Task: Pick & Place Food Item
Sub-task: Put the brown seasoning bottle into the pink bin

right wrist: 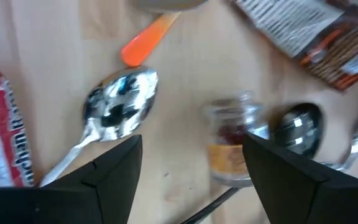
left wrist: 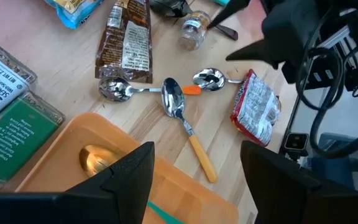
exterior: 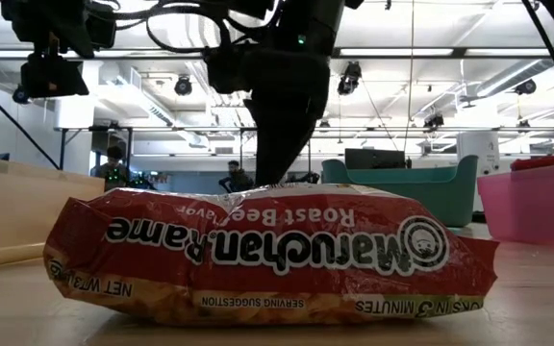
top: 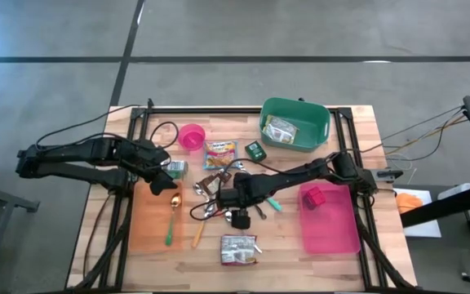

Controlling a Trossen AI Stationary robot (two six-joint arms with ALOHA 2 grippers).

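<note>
the counter (top: 300,245) holds a soft, light ramen packet (top: 238,249) near its front edge, best pinched across its crinkly middle; right gripper (right wrist: 191,171) open above a small jar (right wrist: 229,140); left gripper (left wrist: 194,177) open

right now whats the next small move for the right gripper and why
Probably lower the right gripper straight onto the small jar and close. The right wrist view shows its fingers apart with the jar lying on its side between them, ungripped, spoons close on either side. The left gripper waits over the orange tray.
</note>
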